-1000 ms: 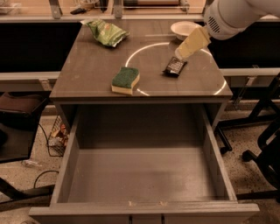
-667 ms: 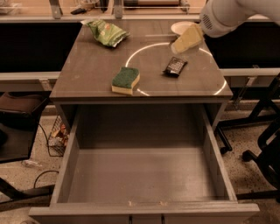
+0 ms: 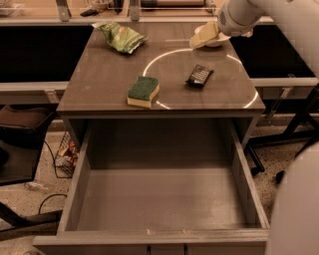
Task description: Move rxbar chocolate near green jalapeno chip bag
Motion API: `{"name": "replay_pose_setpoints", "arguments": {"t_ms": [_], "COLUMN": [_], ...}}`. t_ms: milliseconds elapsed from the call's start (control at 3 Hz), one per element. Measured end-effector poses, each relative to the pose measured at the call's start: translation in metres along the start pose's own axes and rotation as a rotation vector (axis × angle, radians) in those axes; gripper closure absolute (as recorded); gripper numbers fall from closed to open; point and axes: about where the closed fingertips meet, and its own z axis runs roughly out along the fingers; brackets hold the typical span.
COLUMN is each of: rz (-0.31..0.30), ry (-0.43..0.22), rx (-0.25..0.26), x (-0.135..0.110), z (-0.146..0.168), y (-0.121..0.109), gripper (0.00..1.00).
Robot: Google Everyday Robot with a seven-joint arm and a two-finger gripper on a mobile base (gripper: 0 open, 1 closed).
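rxbar chocolate (image 3: 199, 75) lies flat on the table (image 3: 104, 74), right of centre, with nothing touching it.
The white arm (image 3: 249, 12) comes in from the top-right corner and slopes down to the left. Its gripper (image 3: 197, 42) hangs over a pale dish (image 3: 219, 43) at the back edge, apart from the bar, and whether it's open or closed, can't tell. The green jalapeno chip bag (image 3: 122, 37) sits back-left, well apart from the bar.

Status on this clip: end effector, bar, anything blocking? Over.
End effector hovering over grey table's far right corner. Small black-wrapped rxbar chocolate lying flat, ungripped, well right of wrinkly light-green jalapeno chip bag. Green-topped yellow sponge sits off that line.
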Motion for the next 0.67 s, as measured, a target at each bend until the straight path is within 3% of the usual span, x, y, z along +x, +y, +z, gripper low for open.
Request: {"name": "replay_pose_setpoints", "arguments": {"t_ms": [333,667], "rz": [0.098,0.183], "ry": [0.045,0.158], "rx": [0.011,0.097], "x": [-0.0023,0.007], "z": [0.0188,0.0208], "y": [-0.0065,-0.0003], "gripper": [0.0,0.0]}}
